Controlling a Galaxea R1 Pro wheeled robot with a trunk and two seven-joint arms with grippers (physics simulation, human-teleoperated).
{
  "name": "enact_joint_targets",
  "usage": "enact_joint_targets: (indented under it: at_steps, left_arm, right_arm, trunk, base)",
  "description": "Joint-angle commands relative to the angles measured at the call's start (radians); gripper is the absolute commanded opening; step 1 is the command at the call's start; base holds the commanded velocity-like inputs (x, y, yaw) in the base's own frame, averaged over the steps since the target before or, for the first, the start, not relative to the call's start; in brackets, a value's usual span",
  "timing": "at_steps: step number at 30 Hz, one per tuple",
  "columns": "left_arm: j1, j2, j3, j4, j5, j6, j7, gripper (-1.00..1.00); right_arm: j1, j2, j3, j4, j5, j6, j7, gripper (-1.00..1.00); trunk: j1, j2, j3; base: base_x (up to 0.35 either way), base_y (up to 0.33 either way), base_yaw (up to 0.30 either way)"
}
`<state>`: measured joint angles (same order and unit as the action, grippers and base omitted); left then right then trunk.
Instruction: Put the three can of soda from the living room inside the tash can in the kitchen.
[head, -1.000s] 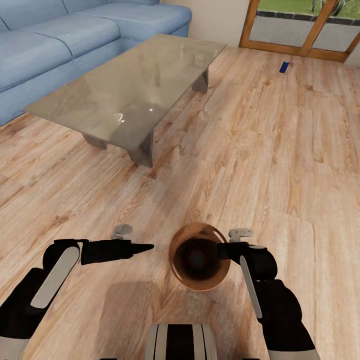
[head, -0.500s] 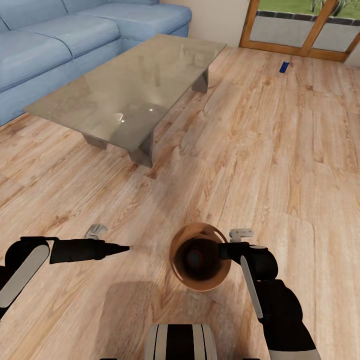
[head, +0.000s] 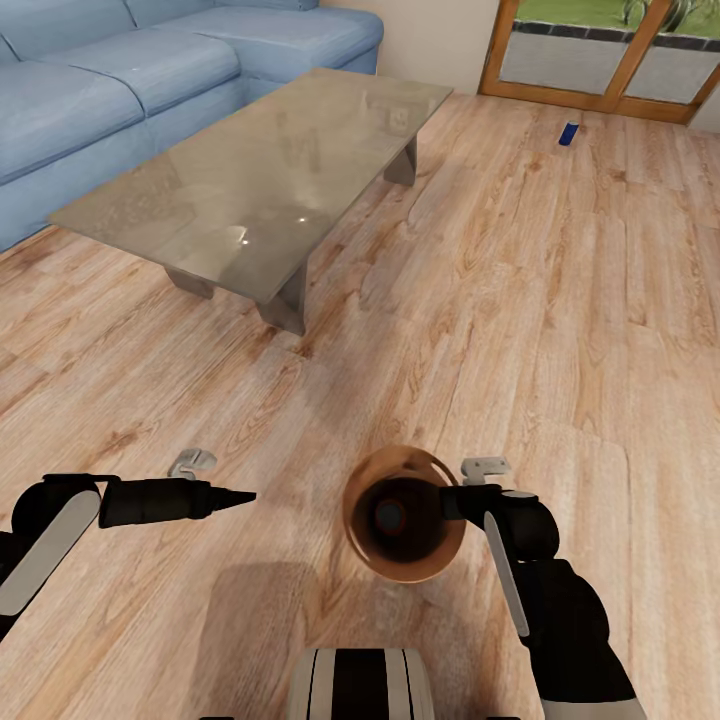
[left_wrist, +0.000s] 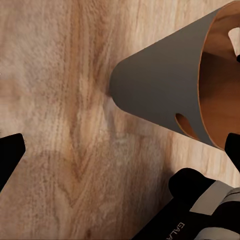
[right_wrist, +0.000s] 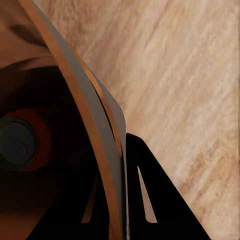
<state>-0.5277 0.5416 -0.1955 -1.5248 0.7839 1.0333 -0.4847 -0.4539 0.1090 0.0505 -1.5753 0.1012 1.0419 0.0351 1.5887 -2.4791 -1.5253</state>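
The brown wooden tash can (head: 421, 566) hangs low over the plank floor, tipped so its mouth faces up at the head view. My right gripper (head: 451, 497) is shut on its rim, one finger inside the wall and one outside (right_wrist: 150, 200). An orange can of soda (head: 390, 516) with a grey top lies at the bucket's bottom (right_wrist: 20, 142). A dark blue can of soda (head: 568, 133) sits far off on the floor by the glazed door. My left gripper (head: 245, 496) is open and holds nothing.
A shiny low table (head: 270, 160) stands ahead to the left, with the blue sofa (head: 100, 90) behind it. A wood-framed glazed door (head: 600, 70) closes the far side. Open plank floor runs between me and the blue can. My own base (head: 360, 685) shows at the bottom.
My left arm has drawn back to the left, away from the bucket, and its gripper now sits farther from the rim. The right arm and the bucket have barely moved.
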Motion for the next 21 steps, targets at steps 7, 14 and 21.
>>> enact_joint_targets:
  at_steps: [7,14,21]
  left_arm:
    - [0.000,0.000,-0.001,0.000,0.000,0.001,0.004,1.00]
    - [0.000,0.000,-0.002,0.000,-0.003,-0.001,0.040,1.00]
    - [0.000,-0.012,-0.004,0.000,-0.003,-0.001,0.052,1.00]
  right_arm:
    - [0.000,-0.002,0.000,0.000,-0.023,0.000,0.001,-1.00]
    - [0.000,-0.002,0.000,0.000,-0.023,0.001,-0.004,-1.00]
    - [0.000,-0.002,0.000,0.000,-0.023,-0.002,-0.004,-1.00]
  trunk:
    - [0.000,0.000,0.000]
    - [0.000,0.000,0.000]
    - [0.000,0.000,0.000]
  base:
    - [0.000,0.000,0.000]
    - [0.000,0.000,0.021]
    - [0.000,0.000,0.155]
